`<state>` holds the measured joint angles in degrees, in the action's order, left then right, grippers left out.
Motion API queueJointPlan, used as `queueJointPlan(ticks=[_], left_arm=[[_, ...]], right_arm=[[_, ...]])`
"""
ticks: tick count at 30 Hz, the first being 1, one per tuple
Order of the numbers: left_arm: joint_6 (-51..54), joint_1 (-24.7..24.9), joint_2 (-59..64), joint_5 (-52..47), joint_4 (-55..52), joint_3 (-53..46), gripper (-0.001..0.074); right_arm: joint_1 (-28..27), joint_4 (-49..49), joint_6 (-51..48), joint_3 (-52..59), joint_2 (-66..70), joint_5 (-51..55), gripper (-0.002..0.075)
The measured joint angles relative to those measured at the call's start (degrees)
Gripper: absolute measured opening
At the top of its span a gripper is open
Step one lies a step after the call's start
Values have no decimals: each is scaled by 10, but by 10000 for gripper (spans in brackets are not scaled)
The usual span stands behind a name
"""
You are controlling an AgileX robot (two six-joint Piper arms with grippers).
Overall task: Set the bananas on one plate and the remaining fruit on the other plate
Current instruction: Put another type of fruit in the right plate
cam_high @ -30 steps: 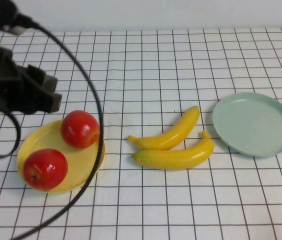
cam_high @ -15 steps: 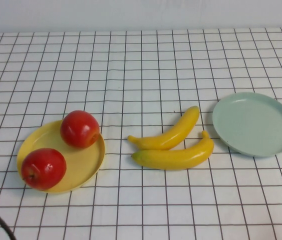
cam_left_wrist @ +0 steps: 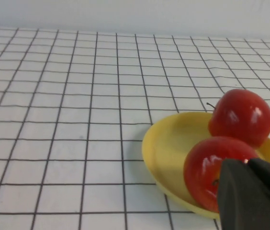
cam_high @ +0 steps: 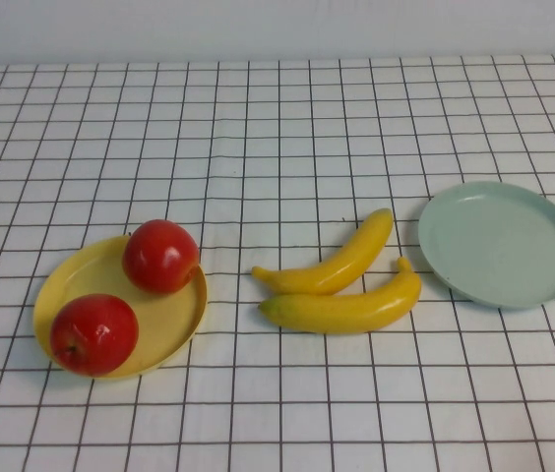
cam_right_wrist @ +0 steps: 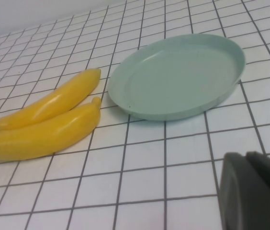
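Apples (cam_high: pixel 159 256): both on yellow plate (cam_high: pixel 174 320), desk's left.
Bananas (cam_high: pixel 341 290): touching, mid-desk, beside empty green plate (cam_high: pixel 501 244).
Left gripper (cam_left_wrist: pixel 254 196): near apples, fingers shut.
Right gripper (cam_right_wrist: pixel 254 191): near green plate, fingers shut.

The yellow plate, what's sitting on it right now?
Two red apples rest on the yellow plate, touching its rim; they hide the plate beneath them. The left gripper is beside it, the right gripper near the green plate.
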<state>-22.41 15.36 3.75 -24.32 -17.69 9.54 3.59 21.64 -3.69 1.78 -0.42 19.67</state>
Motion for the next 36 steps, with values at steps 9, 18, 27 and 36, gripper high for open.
queueJointPlan(ticks=[9,18,27,36], left_arm=[[155,-111,-43,50,97,-81,-2],[174,-122,-44,30,142,-109,-2],[191,-122,-44,28,146,-109,-2],[191,-122,-44,28,146,-109,-2]], right_arm=[[0,0,0,0,0,0,-15],[0,0,0,0,0,0,-14],[0,0,0,0,0,0,-15],[0,0,0,0,0,0,-15]])
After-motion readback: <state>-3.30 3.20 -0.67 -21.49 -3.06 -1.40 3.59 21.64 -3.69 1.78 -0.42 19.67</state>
